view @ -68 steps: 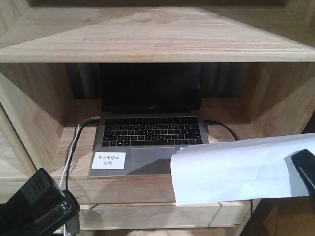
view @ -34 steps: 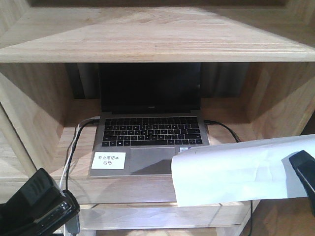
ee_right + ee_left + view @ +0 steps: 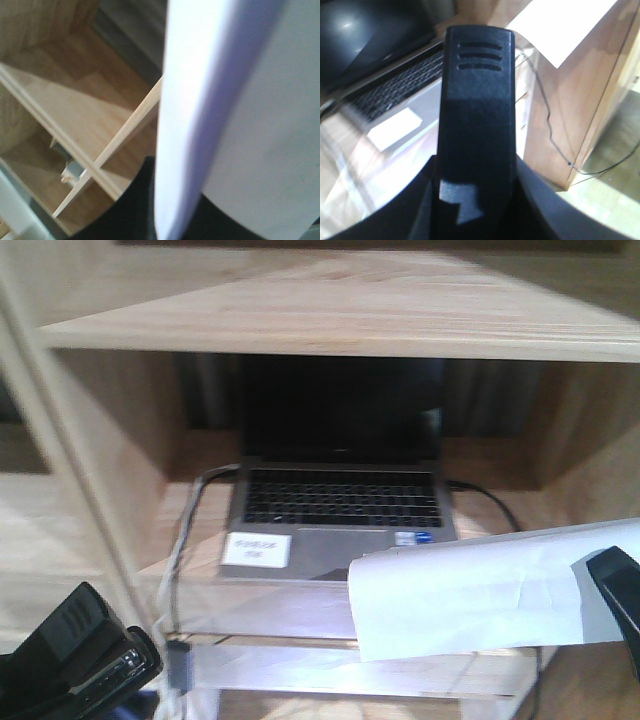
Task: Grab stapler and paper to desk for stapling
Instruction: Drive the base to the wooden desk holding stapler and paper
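White paper (image 3: pixel 465 592), blurred at the wrist, is pinched by the right gripper (image 3: pixel 612 585); the left gripper (image 3: pixel 88 662) apparently clamps the half-hidden stapler (image 3: pixel 477 120).

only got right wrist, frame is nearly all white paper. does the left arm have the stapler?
Observer: Looks so. The left wrist view shows a black stapler in the left gripper, held in the air.
Operator: what's behind the paper?
Observer: An open laptop, screen dark, in a shelf bay.
Operator: how's the paper held?
Observer: The right gripper has its right end; the paper sticks out leftward, roughly level.
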